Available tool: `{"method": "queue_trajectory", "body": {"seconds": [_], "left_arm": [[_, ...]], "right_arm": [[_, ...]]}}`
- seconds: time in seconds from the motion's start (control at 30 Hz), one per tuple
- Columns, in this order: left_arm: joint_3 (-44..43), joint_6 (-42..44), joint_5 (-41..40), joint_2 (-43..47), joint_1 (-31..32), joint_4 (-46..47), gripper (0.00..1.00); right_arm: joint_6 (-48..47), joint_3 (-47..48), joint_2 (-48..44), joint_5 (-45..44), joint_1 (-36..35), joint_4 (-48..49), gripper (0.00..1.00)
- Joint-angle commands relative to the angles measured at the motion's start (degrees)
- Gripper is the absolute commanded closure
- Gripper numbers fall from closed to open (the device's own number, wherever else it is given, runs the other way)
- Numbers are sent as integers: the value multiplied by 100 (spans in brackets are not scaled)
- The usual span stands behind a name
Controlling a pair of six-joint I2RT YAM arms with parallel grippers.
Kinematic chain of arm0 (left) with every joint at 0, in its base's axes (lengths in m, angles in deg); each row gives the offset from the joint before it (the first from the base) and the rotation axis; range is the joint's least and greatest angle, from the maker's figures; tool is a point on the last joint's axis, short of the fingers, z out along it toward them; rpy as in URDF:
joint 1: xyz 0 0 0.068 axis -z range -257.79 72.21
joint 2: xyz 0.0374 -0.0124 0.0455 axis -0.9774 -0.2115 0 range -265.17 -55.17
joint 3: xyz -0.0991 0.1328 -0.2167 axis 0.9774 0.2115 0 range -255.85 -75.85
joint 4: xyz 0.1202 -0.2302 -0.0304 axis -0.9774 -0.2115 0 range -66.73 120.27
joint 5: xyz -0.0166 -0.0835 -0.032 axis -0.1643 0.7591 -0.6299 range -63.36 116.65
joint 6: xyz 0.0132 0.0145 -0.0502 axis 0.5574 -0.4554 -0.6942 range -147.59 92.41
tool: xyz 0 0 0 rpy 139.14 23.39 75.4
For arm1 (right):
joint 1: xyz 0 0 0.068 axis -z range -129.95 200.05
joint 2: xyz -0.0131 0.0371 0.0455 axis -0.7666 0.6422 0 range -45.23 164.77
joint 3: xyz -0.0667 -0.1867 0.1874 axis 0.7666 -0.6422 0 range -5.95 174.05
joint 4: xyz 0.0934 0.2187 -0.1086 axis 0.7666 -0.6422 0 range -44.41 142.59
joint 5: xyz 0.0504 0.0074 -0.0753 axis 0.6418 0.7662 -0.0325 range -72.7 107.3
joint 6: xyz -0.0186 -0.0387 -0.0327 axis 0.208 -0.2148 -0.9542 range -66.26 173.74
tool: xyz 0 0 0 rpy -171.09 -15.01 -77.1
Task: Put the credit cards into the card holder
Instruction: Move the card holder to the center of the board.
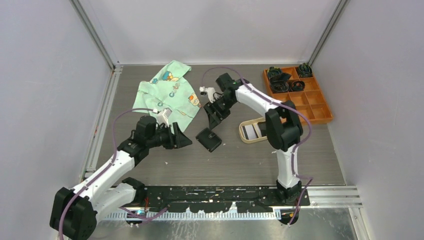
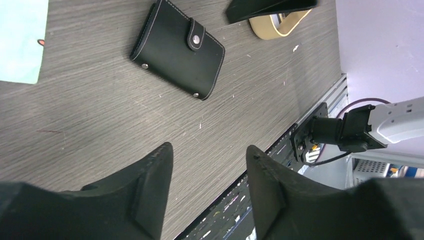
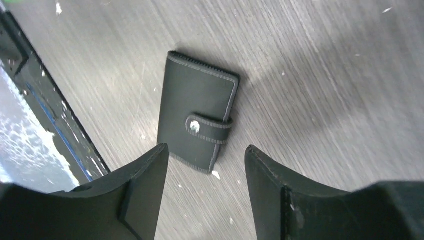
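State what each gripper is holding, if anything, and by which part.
Nothing is held. The left gripper and the right gripper are open and empty; the card holder lies unheld.

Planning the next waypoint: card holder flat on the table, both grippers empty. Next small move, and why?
Probably lower the right gripper onto the card holder and grip it. It lies snapped shut just ahead of those open jaws, and needs opening before the credit cards in the beige tray can go in. The left gripper, also open, could then work the snap.

Green printed cloth point(image 1: 167, 92), beige oval tray point(image 1: 242, 131) and orange divided bin point(image 1: 313, 110) lie apart.
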Motion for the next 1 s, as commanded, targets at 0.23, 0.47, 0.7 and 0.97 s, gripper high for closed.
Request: {"method": "queue_trajectory", "body": {"seconds": [0.23, 0.47, 0.7, 0.97], "left_arm": [[466, -1508, -120, -750, 16, 1901, 60], [492, -1899, -239, -1430, 200, 2718, 67], [232, -1903, -262, -2298, 254, 3064, 75], [-125, -1930, -56, -3148, 337, 3357, 80]], "right_arm": [[-6786, -880, -1278, 1522, 41, -1047, 17], [-6667, -432, -652, 733, -395, -708, 36], [-6133, -690, -463, 234, -584, 10, 42], [-6177, -737, -238, -102, -809, 34, 45]]}}
